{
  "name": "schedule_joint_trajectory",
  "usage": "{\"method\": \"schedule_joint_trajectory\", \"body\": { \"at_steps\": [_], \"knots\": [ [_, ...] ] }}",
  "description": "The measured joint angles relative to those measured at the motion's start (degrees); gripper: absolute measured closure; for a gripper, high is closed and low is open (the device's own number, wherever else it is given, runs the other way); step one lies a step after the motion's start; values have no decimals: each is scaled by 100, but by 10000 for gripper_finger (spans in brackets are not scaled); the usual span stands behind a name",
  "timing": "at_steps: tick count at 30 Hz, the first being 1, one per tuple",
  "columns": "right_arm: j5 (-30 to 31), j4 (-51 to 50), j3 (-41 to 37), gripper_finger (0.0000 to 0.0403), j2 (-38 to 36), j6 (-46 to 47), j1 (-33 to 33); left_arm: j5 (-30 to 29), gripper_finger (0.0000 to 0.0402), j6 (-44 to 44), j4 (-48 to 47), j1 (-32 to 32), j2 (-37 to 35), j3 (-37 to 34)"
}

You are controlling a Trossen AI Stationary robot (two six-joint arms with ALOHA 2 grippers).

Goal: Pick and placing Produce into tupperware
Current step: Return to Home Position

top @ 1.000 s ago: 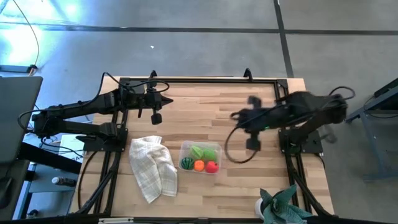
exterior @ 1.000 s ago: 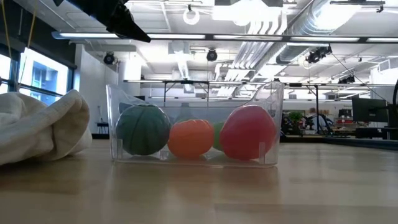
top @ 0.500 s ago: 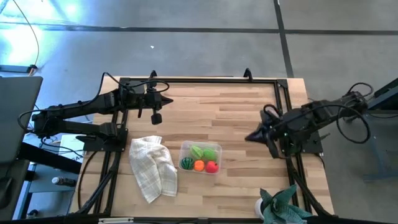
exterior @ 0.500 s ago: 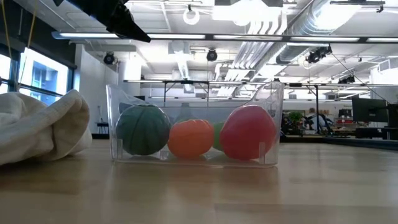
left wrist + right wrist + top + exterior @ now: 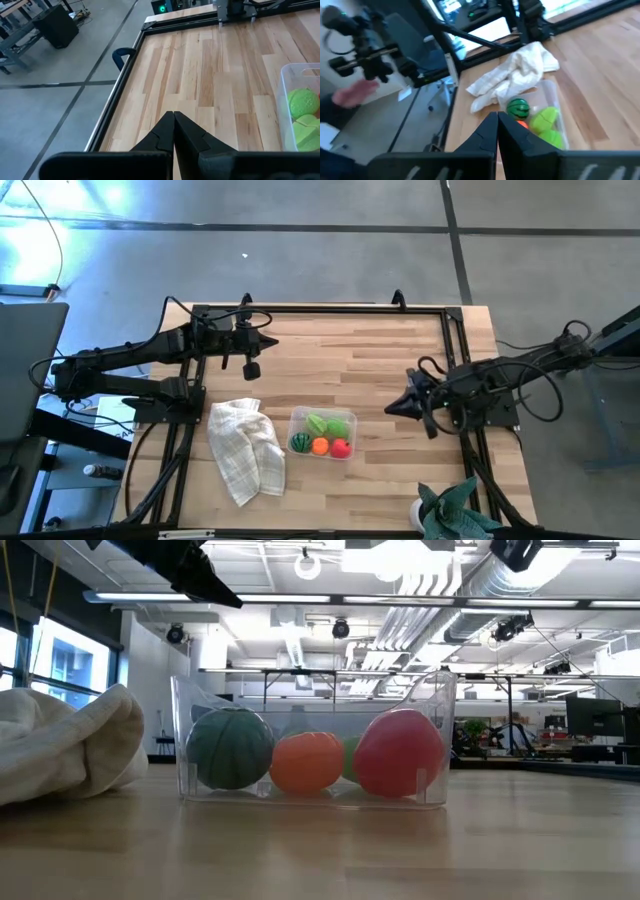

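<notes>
The clear tupperware (image 5: 322,433) stands on the table near its near edge and holds all the produce: a round dark-green piece (image 5: 300,443), an orange one (image 5: 320,446), a red one (image 5: 341,447), a light-green leafy one (image 5: 327,424) and a light-green round one. In the low view they sit side by side behind the clear wall (image 5: 316,802). My left gripper (image 5: 270,340) is shut and hovers near the far-left part of the table. My right gripper (image 5: 392,409) is shut and empty, to the right of the tupperware, close to the right edge.
A white checked cloth (image 5: 246,450) lies crumpled left of the tupperware. A teal spiky plant-like thing (image 5: 455,513) stands at the near right corner. Black frame rails (image 5: 330,309) run along the table's edges. Bare wood (image 5: 340,365) stretches between the two grippers.
My right arm has drawn back from above the middle of the table toward the right edge and folded lower, then eased slightly back toward the tupperware. The produce and the tupperware have kept still.
</notes>
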Motion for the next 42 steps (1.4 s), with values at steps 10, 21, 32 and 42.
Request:
{"method": "schedule_joint_trajectory", "body": {
  "at_steps": [10, 21, 32, 42],
  "knots": [
    [216, 2, -15, 399, 0, 254, -160, -2, 401, 0, 25, 1, 0, 0],
    [214, 168, -14, 399, 2, -154, -160, 203, 401, -381, 123, 0, 9, 0],
    [-70, -207, -14, 399, 2, -1144, -158, 3169, 401, -346, 181, -7, -878, -2],
    [87, -1026, -14, 399, 3, -1553, -236, 1585, 401, -512, 125, -934, -2966, 17]
  ]
}}
